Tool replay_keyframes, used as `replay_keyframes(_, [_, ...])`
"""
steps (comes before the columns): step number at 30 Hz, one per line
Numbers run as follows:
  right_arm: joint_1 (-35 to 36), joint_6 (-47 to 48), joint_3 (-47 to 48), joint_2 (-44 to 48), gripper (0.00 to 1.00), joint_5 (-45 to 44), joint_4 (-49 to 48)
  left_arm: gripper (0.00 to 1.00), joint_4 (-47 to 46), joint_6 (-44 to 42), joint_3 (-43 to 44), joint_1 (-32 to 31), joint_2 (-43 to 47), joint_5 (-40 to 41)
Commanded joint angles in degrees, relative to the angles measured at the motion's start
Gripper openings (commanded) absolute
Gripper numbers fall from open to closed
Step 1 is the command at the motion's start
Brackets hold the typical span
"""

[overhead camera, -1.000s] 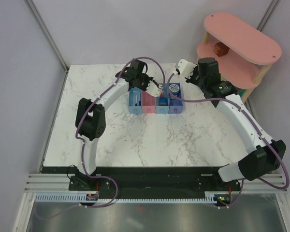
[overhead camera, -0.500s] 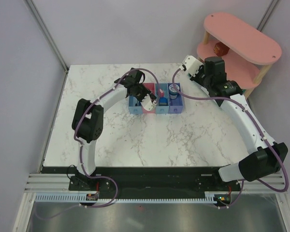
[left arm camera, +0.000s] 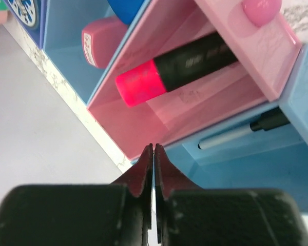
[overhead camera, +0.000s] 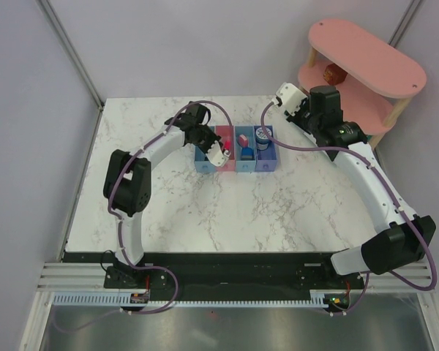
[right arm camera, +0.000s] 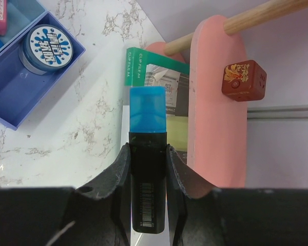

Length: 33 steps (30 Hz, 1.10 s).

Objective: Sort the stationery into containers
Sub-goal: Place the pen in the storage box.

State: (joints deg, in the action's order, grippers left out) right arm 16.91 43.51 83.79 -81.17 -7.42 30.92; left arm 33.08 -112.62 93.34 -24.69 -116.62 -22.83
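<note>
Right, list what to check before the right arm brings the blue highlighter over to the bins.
1. Grip on the blue highlighter: ok; the right claw clamps its black barrel from both sides.
2. Empty left claw: ok; shut on nothing.
3. Path clear of the left claw: not ok; it hangs over a corner of the pink bin.
4. The pink highlighter settled: ok; it lies inside the pink bin.
5. Room beside it for a second highlighter: cannot tell.
6. The round jar out of the way: ok; it sits in the violet-blue bin.
</note>
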Motion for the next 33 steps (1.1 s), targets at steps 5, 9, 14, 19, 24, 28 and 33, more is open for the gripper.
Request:
replay_keyframes(5, [-0.21, -3.07, 2.34, 0.57, 0.05, 2.76, 0.81, 0.23, -5.29, -33.56, -1.49, 0.43, 3.14, -3.10])
replay_keyframes(9, [-0.12, -7.99, 5.94, -1.36, 0.05, 7.23, 4.66, 0.29, -17.42, -12.33, -2.29, -0.27, 7.10, -4.33])
replay_keyframes(14, [0.76, -16.86, 9.02, -6.28, 0.04, 13.56, 6.61, 0.45, -21.05, 28.97, -2.11, 0.86, 14.56, 3.39])
replay_keyframes(19, [3.92, -25.74, 14.46, -14.52, 0.03, 18.40, 7.32, 0.75, -9.55, 60.99, -4.65, 7.71, 24.15, 4.29])
replay_keyframes(24, [5.77, -34.79, 21.14, -22.97, 0.03, 24.89, 4.95, 0.88, 0.40, 79.88, -8.34, 17.38, 30.21, -4.13])
replay_keyframes(28, [6.82, -39.81, 26.33, -32.90, 0.03, 28.95, 2.75, 0.95, 2.69, 84.14, -15.10, 21.69, 36.44, -8.54])
replay_keyframes(33, [8.40, -43.06, 33.80, -44.14, 0.03, 31.85, 1.61, 0.96, 5.84, 81.07, -22.84, 22.40, 43.05, -11.01])
